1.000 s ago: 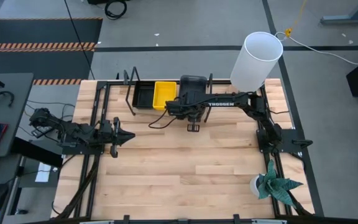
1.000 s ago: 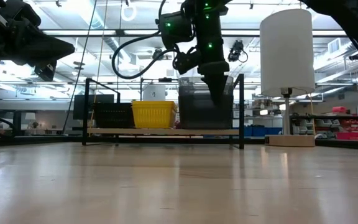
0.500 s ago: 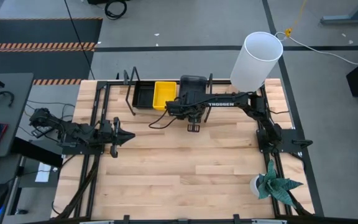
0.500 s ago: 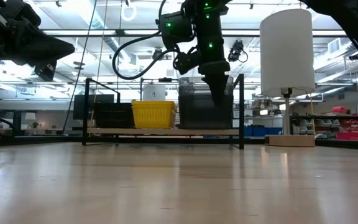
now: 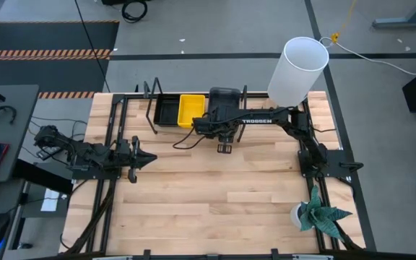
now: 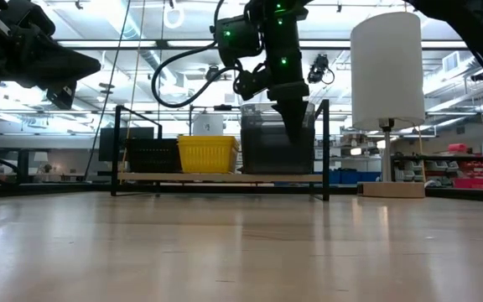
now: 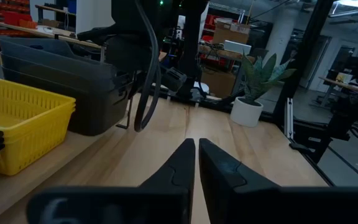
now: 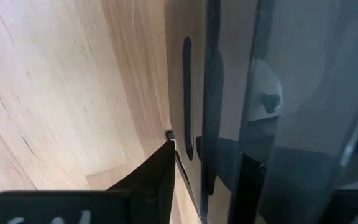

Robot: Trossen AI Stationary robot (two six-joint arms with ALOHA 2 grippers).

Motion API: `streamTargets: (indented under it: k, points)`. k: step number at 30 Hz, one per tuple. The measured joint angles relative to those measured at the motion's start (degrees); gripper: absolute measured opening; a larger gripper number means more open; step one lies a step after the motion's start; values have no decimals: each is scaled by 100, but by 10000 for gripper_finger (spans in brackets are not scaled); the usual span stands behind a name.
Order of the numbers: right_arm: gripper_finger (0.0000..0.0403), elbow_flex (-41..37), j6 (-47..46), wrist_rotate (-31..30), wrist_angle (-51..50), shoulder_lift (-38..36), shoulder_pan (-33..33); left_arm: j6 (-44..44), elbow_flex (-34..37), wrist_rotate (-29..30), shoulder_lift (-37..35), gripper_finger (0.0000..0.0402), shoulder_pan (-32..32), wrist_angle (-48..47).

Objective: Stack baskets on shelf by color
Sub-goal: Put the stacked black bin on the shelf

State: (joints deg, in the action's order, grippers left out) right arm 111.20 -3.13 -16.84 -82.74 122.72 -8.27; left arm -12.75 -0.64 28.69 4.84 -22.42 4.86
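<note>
The shelf point(image 6: 216, 177) stands at the table's far edge. On its board rest black baskets point(image 6: 151, 155) on the left, yellow baskets point(image 6: 206, 153) in the middle and a taller dark grey basket stack point(image 6: 262, 143) on the right. My right gripper point(image 6: 298, 132) reaches down from the right arm onto the grey stack's near side and is part open around its wall. My left gripper point(image 5: 149, 157) hovers shut over the table's left part, away from the shelf; its shut fingers point(image 7: 196, 155) point level to the right across the table. My right gripper point(image 8: 207, 149) has the dark grey basket's near wall point(image 8: 191, 93), toward its right end, with one finger point(image 8: 157, 177) outside and the other inside. The fingers come from above, slanting down. The basket sits level with its bottom on the shelf board.
A tall white cylindrical lamp point(image 5: 298, 68) stands at the far right corner beside the shelf. A potted plant point(image 5: 320, 213) sits near the right edge. Bare wooden tabletop point(image 5: 215, 195) stretches in front of the shelf. Black wire end frames point(image 6: 117, 151) bound the shelf.
</note>
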Motion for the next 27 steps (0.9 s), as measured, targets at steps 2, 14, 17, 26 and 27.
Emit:
streamTargets:
  k: [2, 14, 17, 26, 27]
  points:
    - [117, 0, -18, 0, 0, 0, 0, 0, 0, 0, 2, 31, -1, 0]
    - [132, 0, -134, 4, -85, 0, 0, 2, 0, 2, 1, 26, 0, 0]
    - [144, 0, -130, 4, -85, 0, 0, 2, 0, 2, 1, 27, 0, 0]
    - [181, 0, -132, 4, -101, 0, 0, 0, 0, 0, 0, 34, 1, 0]
    - [184, 0, -127, 4, -101, 0, -2, 1, 0, 2, 2, 32, 0, 0]
